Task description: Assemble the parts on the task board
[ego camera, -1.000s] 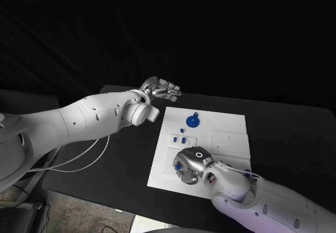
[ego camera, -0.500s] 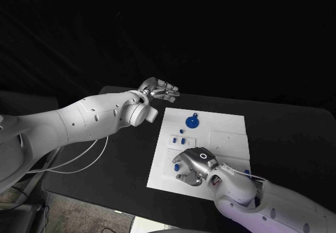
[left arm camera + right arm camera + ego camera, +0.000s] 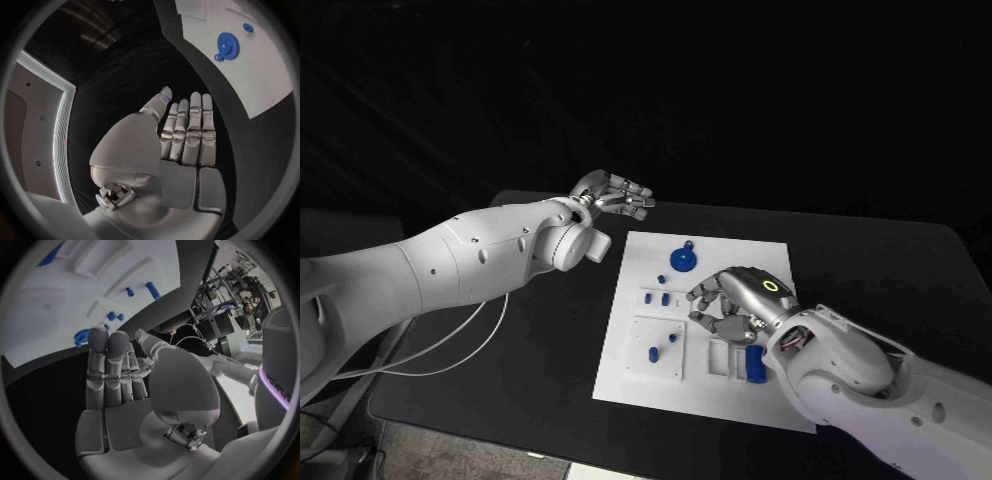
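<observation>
- The white board (image 3: 733, 400) lies in the middle of the black table (image 3: 516, 340), with the blue parts spread over it: a round gear (image 3: 684, 258) at the far end, a few small pegs (image 3: 661, 297) below it, a couple more on the raised square plate (image 3: 659, 350) at the near left, and a long blue bar (image 3: 754, 363) standing in a slot at the near middle.
- Big change here: the right hand (image 3: 738, 298) is up off the near part of the board, where it was pressed down among the pieces a second ago, and now hangs over the board's middle.
- That lift uncovers the blue bar and the slots beside it, which the hand was hiding before.
- Its fingers are curled and close together in the right wrist view, holding nothing, so it looks like a release, not a carry.
- My read: one placement is done, and the hand is clearing out to go for the next piece, with the pegs and the gear left to deal with.
- The left hand (image 3: 616, 191) keeps its post off the board's far left corner, above the table.
- Its fingers are flat and side by side in the left wrist view, the palm bare.
- No sign yet that the left arm is joining in.
</observation>
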Available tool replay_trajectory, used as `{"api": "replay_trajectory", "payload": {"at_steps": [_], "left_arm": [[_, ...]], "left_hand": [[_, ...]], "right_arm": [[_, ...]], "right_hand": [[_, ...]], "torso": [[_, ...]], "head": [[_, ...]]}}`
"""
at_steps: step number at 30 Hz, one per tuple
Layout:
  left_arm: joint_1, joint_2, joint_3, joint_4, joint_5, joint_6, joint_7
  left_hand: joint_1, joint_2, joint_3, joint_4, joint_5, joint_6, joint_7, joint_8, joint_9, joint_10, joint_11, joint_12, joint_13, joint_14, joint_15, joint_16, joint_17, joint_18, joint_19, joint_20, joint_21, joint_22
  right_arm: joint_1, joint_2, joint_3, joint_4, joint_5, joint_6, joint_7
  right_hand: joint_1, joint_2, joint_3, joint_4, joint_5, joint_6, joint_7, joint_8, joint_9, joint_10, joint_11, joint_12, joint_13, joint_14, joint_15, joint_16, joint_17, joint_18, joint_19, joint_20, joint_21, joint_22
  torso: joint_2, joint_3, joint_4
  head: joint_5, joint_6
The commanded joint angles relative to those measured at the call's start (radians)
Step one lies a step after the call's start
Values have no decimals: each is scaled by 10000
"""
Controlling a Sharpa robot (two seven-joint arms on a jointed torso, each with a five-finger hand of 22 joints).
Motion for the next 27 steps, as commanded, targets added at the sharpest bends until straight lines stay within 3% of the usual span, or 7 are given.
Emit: {"api": "replay_trajectory", "payload": {"at_steps": [1,5,7,12,15,22,27], "left_arm": [[-29,-94,6,48,49,184,217],[-72,-219,5,121,95,294,467],[-109,-307,5,204,149,417,674],[-233,-508,5,461,246,726,1260],[-293,-587,4,588,274,812,1486],[-367,-688,5,838,342,900,1721],[-383,-695,4,942,358,1123,1843]], "left_hand": [[37,0,2,76,-51,-78,-6,-5,15,-43,-26,11,-3,-29,-9,-49,17,-168,67,-16,-28,-25],[24,-14,-13,80,-52,-80,-2,-7,14,-40,-25,11,-3,-22,-10,-51,18,-172,64,-15,-31,-33],[-81,-30,-87,153,-101,-110,-9,-7,13,-50,-25,12,-2,-19,-4,-51,23,-182,72,1,-46,-74],[-314,-112,-953,544,-138,-143,-41,0,20,59,-51,39,-3,-101,55,-53,50,-247,34,98,-108,-530],[-97,69,-1514,634,-118,-141,-33,-3,18,84,-49,27,4,-151,71,-52,77,-269,79,103,-88,-1042],[49,338,-2030,557,-39,-198,-21,-7,16,78,-45,24,4,-263,100,-57,61,-298,178,126,-58,-1983],[-9,276,-2208,525,7,-221,-10,-7,15,27,-20,27,7,-333,134,-59,53,-338,147,157,-67,-2365]], "right_arm": [[102,-446,155,67,1996,562,542],[207,-1060,337,80,3127,1537,221],[235,-1317,390,73,3566,2087,-104],[261,-1722,448,59,4308,2740,-1338],[263,-1835,458,58,4608,2886,-2173],[244,-1939,466,58,5314,3949,-3766],[152,-1911,465,23,5494,4377,-4230]], "right_hand": [[-289,-40,143,-90,-27,489,-181,37,106,622,-236,287,194,-25,-156,26,69,-323,398,-198,36,52],[-567,53,-321,-240,192,558,-296,-28,155,1020,-442,1311,1167,17,-296,-3,125,-542,414,-376,146,125],[-749,708,-1146,-507,203,498,-354,-30,121,-1070,-559,5175,5603,88,-432,222,427,-933,451,-631,625,414],[-1285,533,-916,61,101,293,-310,-49,288,-905,-528,6288,7500,-127,-351,835,1139,-701,471,-505,1548,888],[-1150,228,-1096,-108,1360,502,-387,-37,436,-274,-570,7672,9009,-97,-405,1071,1406,-736,513,-527,2137,1155],[-1671,387,-1277,221,1441,289,-355,-46,664,-60,-549,8028,10291,-127,-354,1819,2695,-736,494,-483,2622,1552],[-2183,360,-1143,598,601,228,-334,-40,681,2,-522,7949,10551,-116,-322,1857,2962,-731,483,-449,2701,1681]], "torso": [[-20,23,-84],[-47,62,-142],[-67,78,-167],[-133,139,-256],[-175,155,-288],[-290,119,-303],[-359,64,-327]], "head": [[-318,155],[-544,216],[-599,196],[-766,195],[-874,159],[-942,13],[-894,-14]]}}
